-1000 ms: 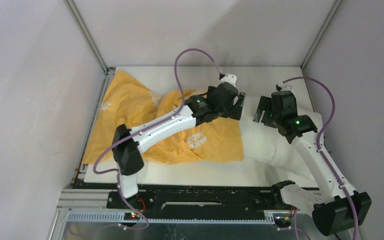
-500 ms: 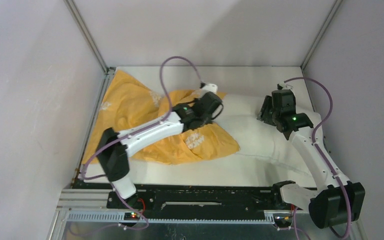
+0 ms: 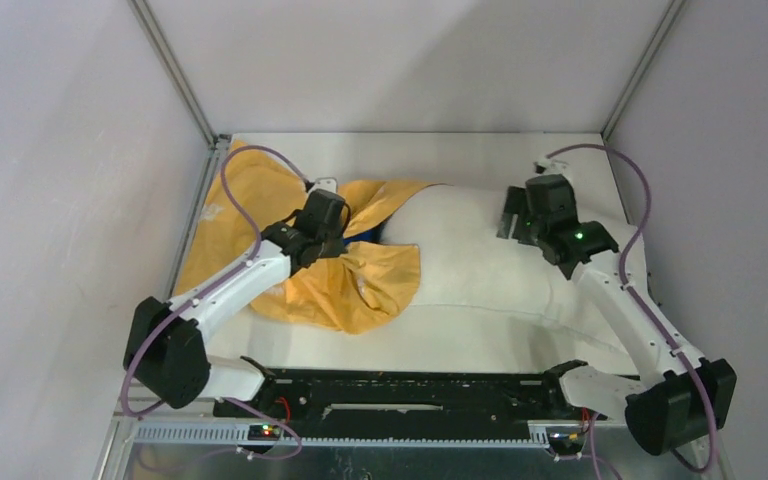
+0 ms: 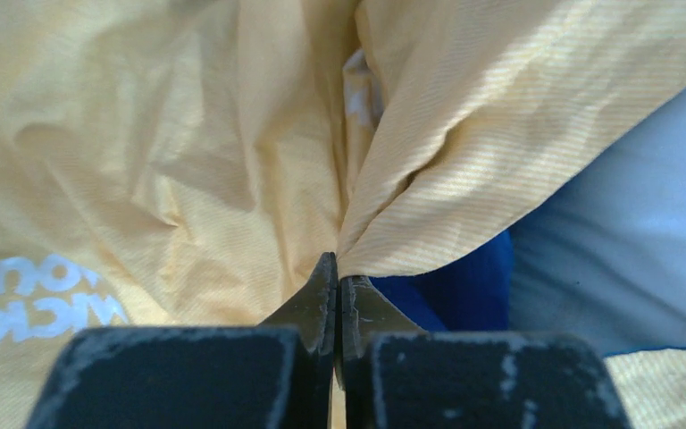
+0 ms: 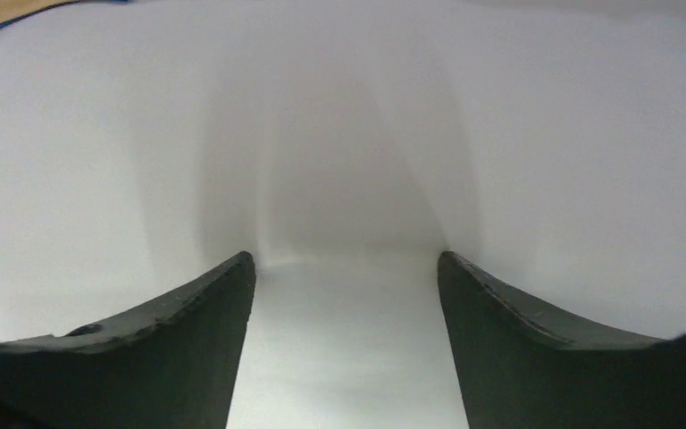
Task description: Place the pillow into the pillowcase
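The white pillow [image 3: 480, 265] lies across the middle and right of the table, and its left end meets the mouth of the pillowcase. The orange-yellow pillowcase [image 3: 250, 205] is crumpled at the left, its blue inside [image 4: 451, 290] showing at the opening. My left gripper [image 3: 344, 242] is shut on a fold of the pillowcase's orange edge [image 4: 411, 214]; in the left wrist view [image 4: 338, 268] the jaws pinch the cloth, with the pillow [image 4: 616, 232] to the right. My right gripper [image 3: 508, 224] stands open, fingers dug into the pillow's top [image 5: 339, 116], which bulges between them [image 5: 347, 259].
Grey walls close in the table on the left, back and right. A metal rail [image 3: 360, 385] runs along the near edge between the arm bases. The left arm's purple cable [image 3: 245, 200] loops over the pillowcase.
My left gripper has shut on the pillowcase edge and moved left, dragging the cloth back so that more of the pillow shows. My right gripper has shifted slightly left onto the pillow.
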Tool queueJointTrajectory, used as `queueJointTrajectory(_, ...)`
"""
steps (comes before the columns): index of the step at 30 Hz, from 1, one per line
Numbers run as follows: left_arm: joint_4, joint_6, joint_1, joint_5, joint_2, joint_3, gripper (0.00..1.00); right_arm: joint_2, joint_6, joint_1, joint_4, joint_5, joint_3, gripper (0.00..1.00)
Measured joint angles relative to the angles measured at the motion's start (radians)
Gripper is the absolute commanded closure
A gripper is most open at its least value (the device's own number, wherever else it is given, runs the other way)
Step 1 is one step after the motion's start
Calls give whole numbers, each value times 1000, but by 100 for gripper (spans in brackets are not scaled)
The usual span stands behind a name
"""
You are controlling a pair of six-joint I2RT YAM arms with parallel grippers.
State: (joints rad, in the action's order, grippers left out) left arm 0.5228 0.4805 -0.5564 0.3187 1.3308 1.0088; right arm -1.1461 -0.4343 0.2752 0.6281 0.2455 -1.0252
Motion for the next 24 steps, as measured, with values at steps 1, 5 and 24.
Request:
queueJointTrajectory(1,-4,0,3,-14,8,-6,100,0,9,42,8,17,-17,16)
queueJointTrajectory(5,-28,0,21,-70,51,-32,100,-13,60,288,12,80,-116,10)
queueJointTrajectory(24,-38,0,121,-120,55,-48,100,-546,95,560,14,166,-337,82)
